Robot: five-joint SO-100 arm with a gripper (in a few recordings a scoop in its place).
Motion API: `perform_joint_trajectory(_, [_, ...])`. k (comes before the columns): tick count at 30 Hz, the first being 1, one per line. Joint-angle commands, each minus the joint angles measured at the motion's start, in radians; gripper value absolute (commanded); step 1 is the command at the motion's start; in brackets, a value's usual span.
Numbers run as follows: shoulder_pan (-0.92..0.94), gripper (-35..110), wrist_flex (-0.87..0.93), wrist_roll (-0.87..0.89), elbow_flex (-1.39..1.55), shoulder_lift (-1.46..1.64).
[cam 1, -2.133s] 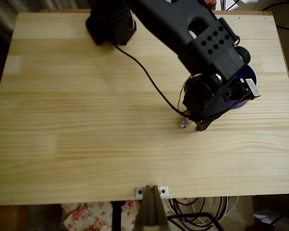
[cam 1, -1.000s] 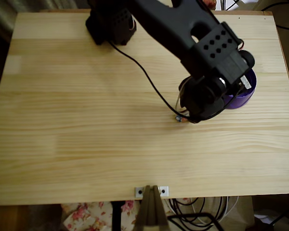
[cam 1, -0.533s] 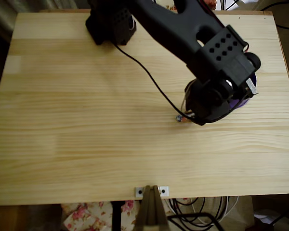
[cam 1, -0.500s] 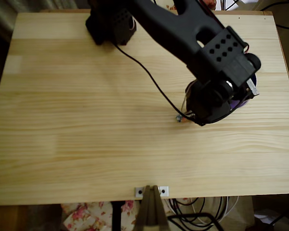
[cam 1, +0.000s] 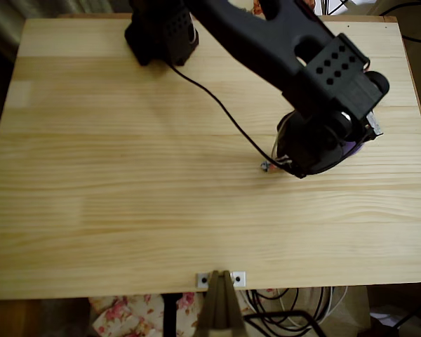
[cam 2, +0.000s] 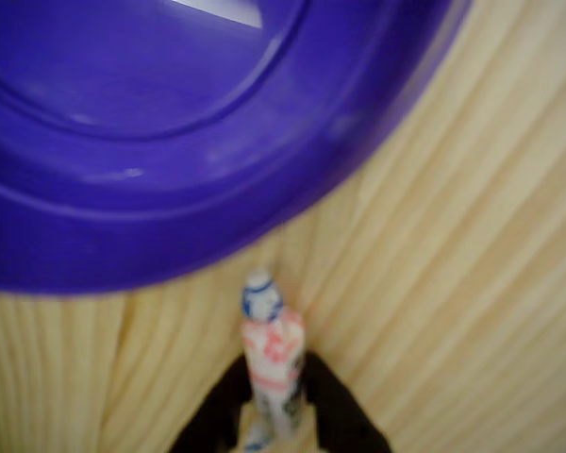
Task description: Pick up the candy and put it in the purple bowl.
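In the wrist view the candy (cam 2: 272,363), a whitish wrapped sweet with red and blue marks, stands between my gripper's (cam 2: 274,420) two black fingertips, which are shut on it. Just beyond it the purple bowl (cam 2: 170,142) spreads across the upper picture, its rim close to the candy's twisted end. In the overhead view the candy (cam 1: 266,167) peeks out at the left edge of the black arm head. The arm covers most of the purple bowl (cam 1: 356,146), leaving a thin purple sliver at the right. My gripper's fingers are hidden under the arm there.
The arm's black base (cam 1: 161,31) stands at the table's back edge, and a black cable (cam 1: 210,102) runs from it across the pale wooden table (cam 1: 126,196). A metal bracket (cam 1: 221,279) sits at the front edge. The table's right edge lies close to the bowl.
The arm head has shifted right and a little back over the bowl, carrying the candy with it. Less of the purple bowl shows in the overhead view than a second ago.
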Motion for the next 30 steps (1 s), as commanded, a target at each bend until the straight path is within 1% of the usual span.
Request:
perform_joint_trajectory(1, [-0.005, 1, 0.092, -0.008, -0.213, 0.000])
perform_joint_trajectory(8, [0.015, 1, 0.362, 0.011, -0.689, -0.175])
perform_joint_trajectory(15, [0.021, 0, 0.362, 0.046, -0.647, -0.071])
perform_joint_trajectory(21, [0.002, 0, 0.362, 0.098, -0.476, 0.112])
perform_joint_trajectory(30, [-0.087, 0, 0.362, 0.249, -0.255, 0.388])
